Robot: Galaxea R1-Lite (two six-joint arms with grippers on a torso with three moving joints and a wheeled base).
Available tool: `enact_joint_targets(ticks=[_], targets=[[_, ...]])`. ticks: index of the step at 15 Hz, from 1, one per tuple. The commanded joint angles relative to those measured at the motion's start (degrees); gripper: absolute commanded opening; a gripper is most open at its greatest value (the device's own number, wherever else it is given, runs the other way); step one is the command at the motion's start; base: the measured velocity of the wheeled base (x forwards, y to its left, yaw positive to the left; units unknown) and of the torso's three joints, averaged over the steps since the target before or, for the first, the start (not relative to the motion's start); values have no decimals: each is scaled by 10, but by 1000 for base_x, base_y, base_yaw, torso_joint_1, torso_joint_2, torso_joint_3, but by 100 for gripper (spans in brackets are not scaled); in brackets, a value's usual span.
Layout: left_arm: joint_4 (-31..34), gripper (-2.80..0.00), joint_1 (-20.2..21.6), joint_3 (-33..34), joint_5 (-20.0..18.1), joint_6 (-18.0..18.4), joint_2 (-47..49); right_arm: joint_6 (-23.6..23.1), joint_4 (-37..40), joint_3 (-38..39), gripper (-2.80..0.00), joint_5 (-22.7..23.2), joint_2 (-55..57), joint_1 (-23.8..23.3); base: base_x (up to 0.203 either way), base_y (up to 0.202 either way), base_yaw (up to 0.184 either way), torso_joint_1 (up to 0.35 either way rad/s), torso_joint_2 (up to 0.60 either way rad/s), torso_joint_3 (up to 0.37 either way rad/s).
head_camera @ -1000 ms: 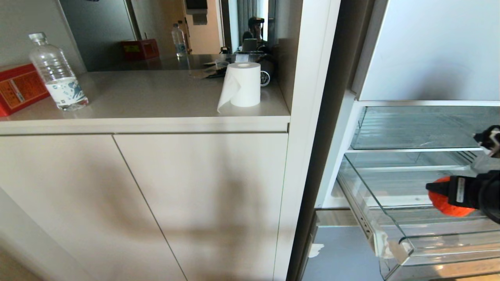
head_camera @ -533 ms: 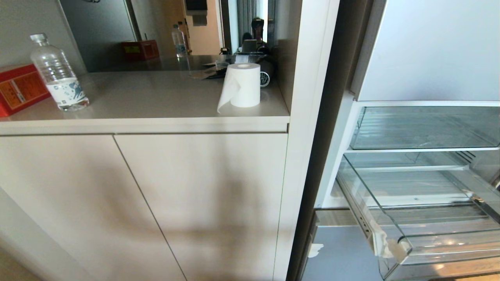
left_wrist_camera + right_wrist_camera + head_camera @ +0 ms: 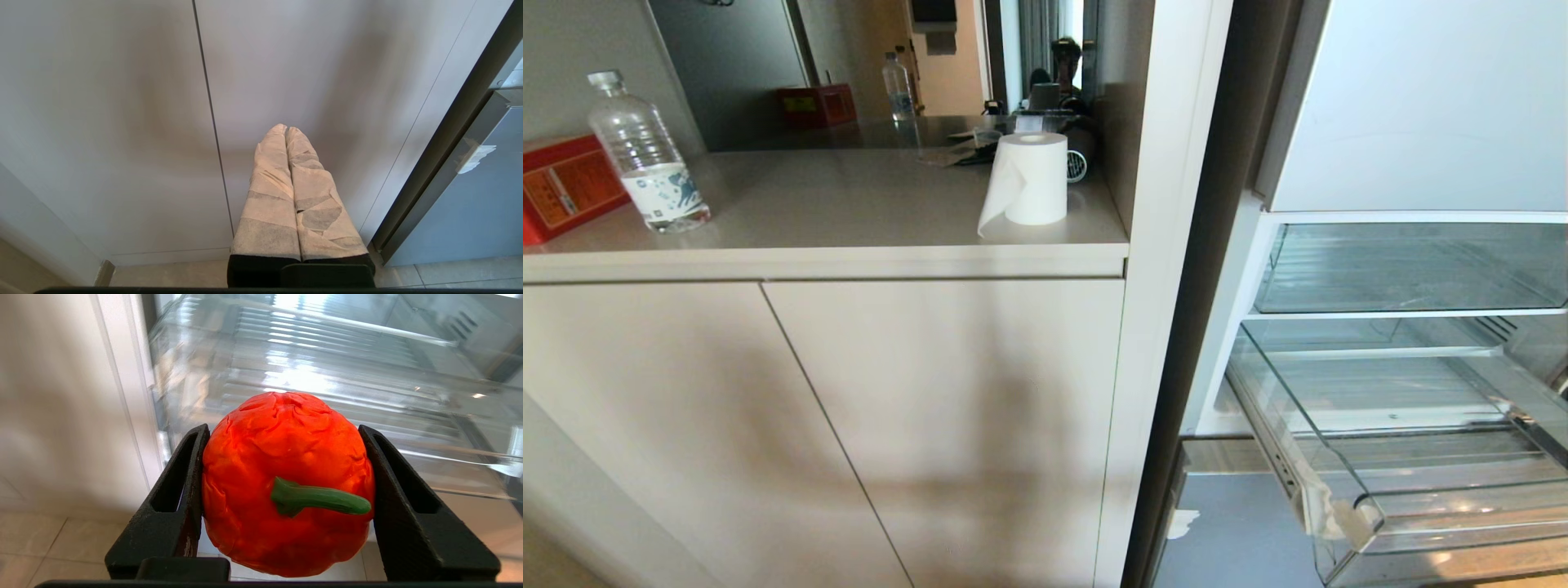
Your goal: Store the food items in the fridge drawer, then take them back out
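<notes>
In the right wrist view my right gripper [image 3: 284,428] is shut on the food item [image 3: 261,457], a round red-orange ribbed piece whose green stem [image 3: 318,498] faces the camera. Both black fingers [image 3: 184,473] press its sides. It hangs low in front of the fridge drawer [image 3: 327,355], over the tiled floor. The head view shows the clear fridge drawer [image 3: 1462,510] pulled out with nothing in it, and neither arm. My left gripper [image 3: 286,130] is shut and holds nothing, its tape-wrapped fingers pointing at a cabinet door near the floor.
A second clear bin [image 3: 1405,265] sits above the drawer. Left of the fridge stands a cabinet [image 3: 931,425] whose counter carries a paper roll [image 3: 1031,175], a water bottle [image 3: 645,155] and a red box [image 3: 560,184]. A grey lower fridge front [image 3: 1233,531] lies below the drawer.
A second ago my right gripper held the food item over the drawer at the head view's right edge. It has since pulled back and down out of that view, still gripping it.
</notes>
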Motion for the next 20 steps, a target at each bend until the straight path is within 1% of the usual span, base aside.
enact_joint_targets(ticks=[1, 3, 5, 15, 18, 20], targets=[[0, -280, 0, 0, 0, -1, 0, -4, 23, 6, -280, 15, -81, -7, 0, 0, 0, 0, 0, 0], [0, -280, 0, 0, 0, -1, 1, 2, 46, 5, -280, 26, -82, -12, 0, 0, 0, 0, 0, 0], [0, -280, 0, 0, 0, -1, 1, 20, 46, 6, -280, 26, -82, -12, 0, 0, 0, 0, 0, 0], [0, -280, 0, 0, 0, -1, 1, 34, 46, 6, -280, 14, -82, -12, 0, 0, 0, 0, 0, 0], [0, -280, 0, 0, 0, -1, 0, 69, 44, 6, -280, 4, -82, -13, 3, 6, -101, 5, 3, 5], [0, -280, 0, 0, 0, -1, 0, 72, 44, 6, -280, 3, -82, -12, -1, 9, -178, 2, 5, 2]])
